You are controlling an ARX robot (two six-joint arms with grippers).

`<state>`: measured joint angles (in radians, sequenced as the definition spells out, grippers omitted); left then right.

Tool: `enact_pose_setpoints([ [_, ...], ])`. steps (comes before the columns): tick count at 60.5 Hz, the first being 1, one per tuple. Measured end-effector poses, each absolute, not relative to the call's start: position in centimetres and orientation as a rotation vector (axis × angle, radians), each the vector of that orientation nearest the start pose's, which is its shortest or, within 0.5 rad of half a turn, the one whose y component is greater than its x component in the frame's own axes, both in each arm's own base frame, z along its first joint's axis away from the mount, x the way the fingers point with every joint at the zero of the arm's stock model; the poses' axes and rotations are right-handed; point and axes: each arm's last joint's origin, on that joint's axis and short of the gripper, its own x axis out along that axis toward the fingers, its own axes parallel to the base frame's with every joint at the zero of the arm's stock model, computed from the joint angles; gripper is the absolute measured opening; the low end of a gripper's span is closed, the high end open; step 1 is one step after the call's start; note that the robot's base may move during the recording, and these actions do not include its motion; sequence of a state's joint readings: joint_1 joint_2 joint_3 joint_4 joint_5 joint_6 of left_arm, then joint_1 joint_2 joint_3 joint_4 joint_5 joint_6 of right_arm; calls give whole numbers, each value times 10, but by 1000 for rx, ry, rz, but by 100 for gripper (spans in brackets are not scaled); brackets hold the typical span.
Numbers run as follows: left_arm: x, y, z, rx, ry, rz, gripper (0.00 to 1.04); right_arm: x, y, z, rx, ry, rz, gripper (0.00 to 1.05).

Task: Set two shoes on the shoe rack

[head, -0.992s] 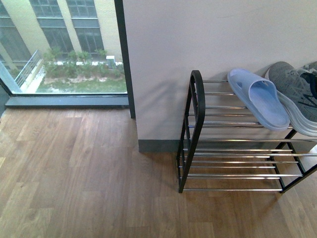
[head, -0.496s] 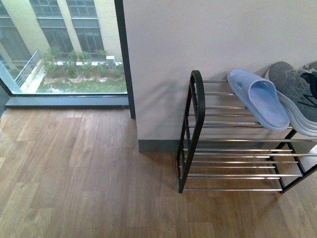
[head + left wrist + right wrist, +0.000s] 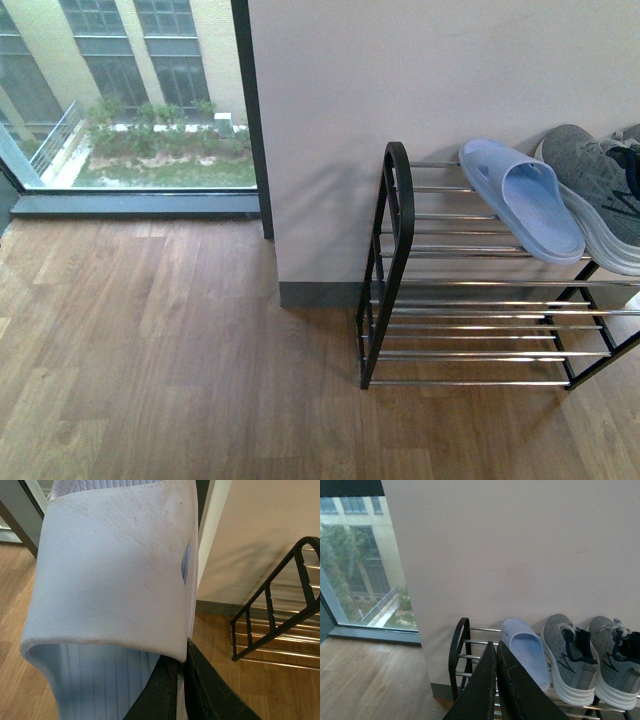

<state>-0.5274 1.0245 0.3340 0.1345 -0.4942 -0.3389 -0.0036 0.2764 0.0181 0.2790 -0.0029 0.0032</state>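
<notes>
while our left gripper (image 3: 181, 690) pinches a pale blue slipper (image 3: 115, 575) and our empty right gripper (image 3: 496, 680) sits closed, both sneakers (image 3: 590, 657) top the shoe rack (image 3: 462, 660), toes toward the wall.

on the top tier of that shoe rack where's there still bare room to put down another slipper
The top tier of the shoe rack is bare between its black end frame and the light blue slipper lying there. From that slipper rightward it is crowded: the two grey sneakers sit side by side. The left gripper holds a second blue slipper.
</notes>
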Motion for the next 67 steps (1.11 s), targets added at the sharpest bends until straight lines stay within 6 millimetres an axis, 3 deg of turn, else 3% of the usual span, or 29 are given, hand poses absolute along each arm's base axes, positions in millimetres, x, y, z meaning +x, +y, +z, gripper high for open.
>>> enact_pose_setpoints([
  [20,170,-83,170,-60,482,50,2,108,0,172,4,-20,-1,2],
  [28,170,-83,170,-60,482,51,2,97,0,170,4,-13,-3,2],
  [44,170,-83,170,-61,482,49,2,97,0,170,4,-15,-3,2],
  [63,170,-83,170,-60,482,50,2,97,0,170,3,-16,-3,48],
  [67,170,-83,170,-60,482,51,2,97,0,170,3,-16,-1,63],
])
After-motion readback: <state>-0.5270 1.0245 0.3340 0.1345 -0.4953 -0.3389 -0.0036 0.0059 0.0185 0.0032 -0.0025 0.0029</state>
